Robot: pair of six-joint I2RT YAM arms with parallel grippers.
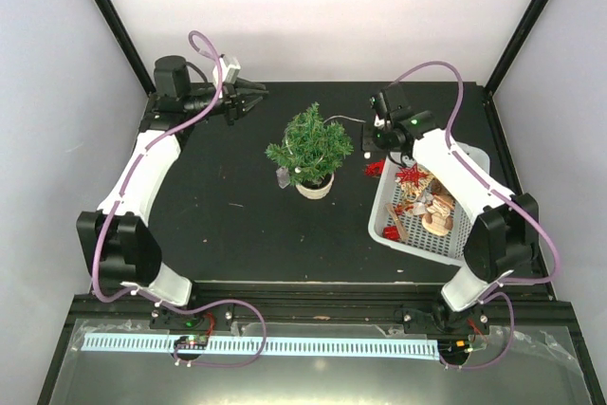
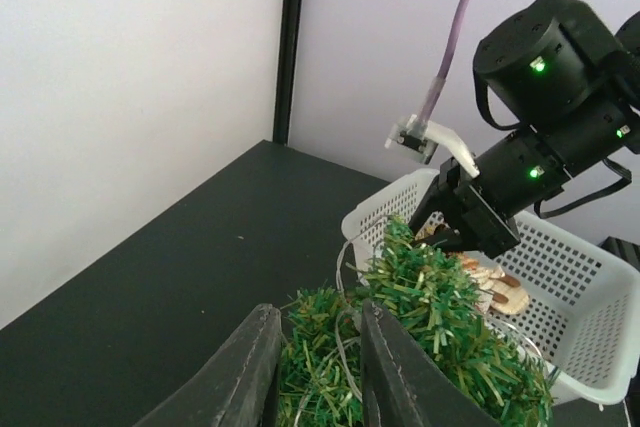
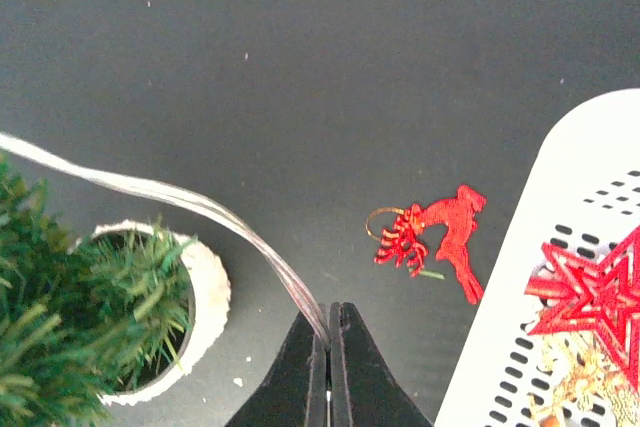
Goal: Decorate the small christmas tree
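The small christmas tree (image 1: 310,145) stands in its white pot (image 1: 315,187) mid-table. A thin silvery wire strand (image 3: 200,202) runs from the tree to my right gripper (image 3: 328,332), which is shut on the strand's end just right of the pot (image 3: 205,287). In the top view my right gripper (image 1: 372,146) sits between the tree and the basket. My left gripper (image 1: 244,100) is open and empty, back left of the tree. In the left wrist view, the gripper (image 2: 315,357) frames the tree (image 2: 440,317), with wire loops lying on its branches.
A red reindeer ornament (image 3: 440,237) lies on the table beside the white basket (image 1: 474,160), and shows in the top view too (image 1: 375,169). The basket holds a red star (image 3: 590,297) and several wooden ornaments (image 1: 436,211). A small clear piece (image 1: 282,177) hangs left of the pot.
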